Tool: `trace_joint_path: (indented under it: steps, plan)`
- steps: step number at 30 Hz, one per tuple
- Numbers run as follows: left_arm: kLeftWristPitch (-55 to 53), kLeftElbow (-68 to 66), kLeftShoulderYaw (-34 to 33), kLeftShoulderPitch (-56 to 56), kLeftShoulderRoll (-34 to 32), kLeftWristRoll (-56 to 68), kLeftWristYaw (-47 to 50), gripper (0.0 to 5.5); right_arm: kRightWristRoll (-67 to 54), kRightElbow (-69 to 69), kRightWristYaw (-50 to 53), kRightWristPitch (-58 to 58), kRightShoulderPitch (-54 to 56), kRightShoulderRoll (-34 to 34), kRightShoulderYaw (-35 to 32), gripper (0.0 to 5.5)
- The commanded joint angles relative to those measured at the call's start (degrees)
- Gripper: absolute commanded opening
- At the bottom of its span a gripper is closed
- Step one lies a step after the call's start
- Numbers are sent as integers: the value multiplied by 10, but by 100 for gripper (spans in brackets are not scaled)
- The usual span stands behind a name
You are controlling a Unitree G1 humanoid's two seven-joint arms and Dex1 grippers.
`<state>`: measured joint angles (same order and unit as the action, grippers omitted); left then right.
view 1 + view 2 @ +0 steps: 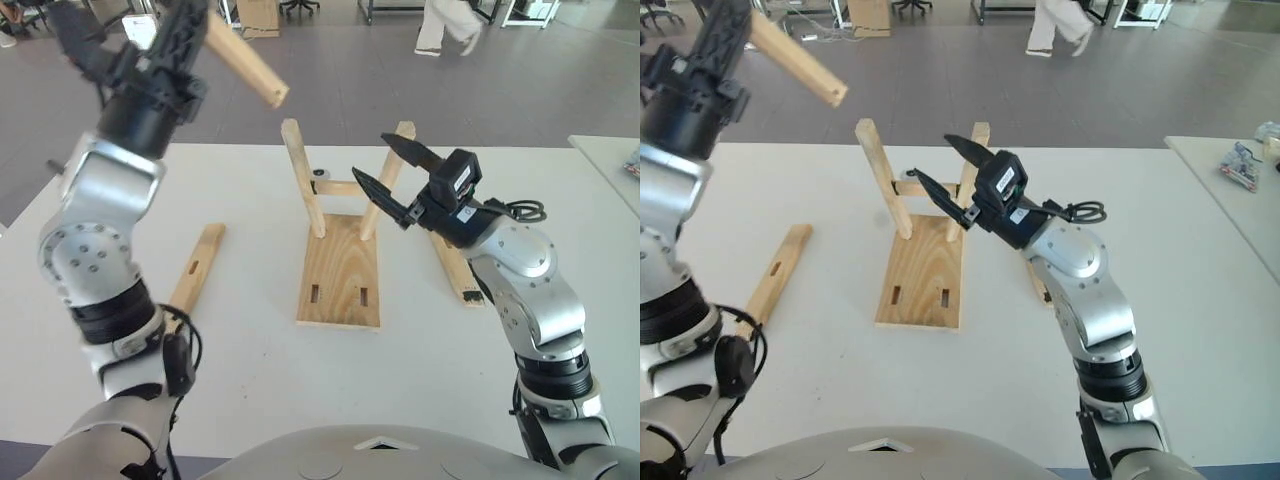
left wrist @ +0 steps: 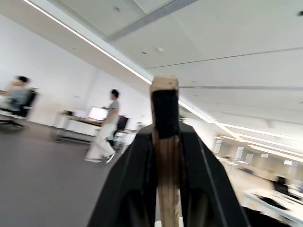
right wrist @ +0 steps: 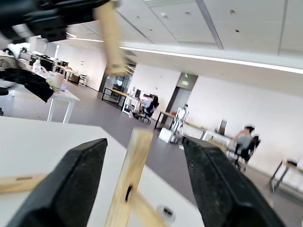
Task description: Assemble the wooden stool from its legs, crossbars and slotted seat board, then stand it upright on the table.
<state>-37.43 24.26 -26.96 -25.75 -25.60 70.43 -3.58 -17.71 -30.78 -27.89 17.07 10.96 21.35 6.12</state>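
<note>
Left eye view: left gripper [image 1: 190, 30] is hovering high over the counter's [image 1: 250, 370] left side, fingers [image 2: 137, 189] clamping one crossbar [image 1: 250, 70] that is sticking out toward the middle. Slotted leg [image 1: 197, 268] is lying flat on the counter below it, well apart from the seat board [image 1: 340, 270]. Board is lying flat mid-counter. Two legs are standing in its far end, leaning apart: left one [image 1: 303, 178] and right one [image 1: 388, 180]. Crossbar [image 1: 340, 187] is spanning between them. Two slots [image 1: 315, 293] at the board's near end are sitting open. Right gripper [image 1: 368, 156] is hanging just beside the right standing leg with its fingers [image 3: 78, 184] spread wide, gripping nothing. Right wrist view is showing the left standing leg between the two fingers; neither is touching it. Fourth leg [image 1: 458, 270] is lying on the counter under the right arm, just right of the board.
</note>
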Motion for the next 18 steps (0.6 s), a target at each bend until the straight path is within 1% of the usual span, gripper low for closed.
trace_joint_path:
  steps: [1,3,5,9,14,18]
  plan:
    - [44,-80,12,144,-32,-122,-105,41,14,-32,18,-1,-113,2,3,293]
    - [120,-136,25,197,-30,-217,-153,41,10,-40,18,2,-141,-1,7,293]
    - [186,-167,34,227,-31,-290,-183,41,12,-40,20,-2,-147,-6,9,293]
    - [264,-203,49,265,-23,-377,-213,41,21,-33,22,-14,-155,-10,13,293]
    - [300,-209,55,299,-6,-412,-229,41,37,-25,26,-31,-166,-12,13,293]
    - [309,-219,61,305,0,-428,-233,41,39,-15,21,-37,-156,-9,-2,293]
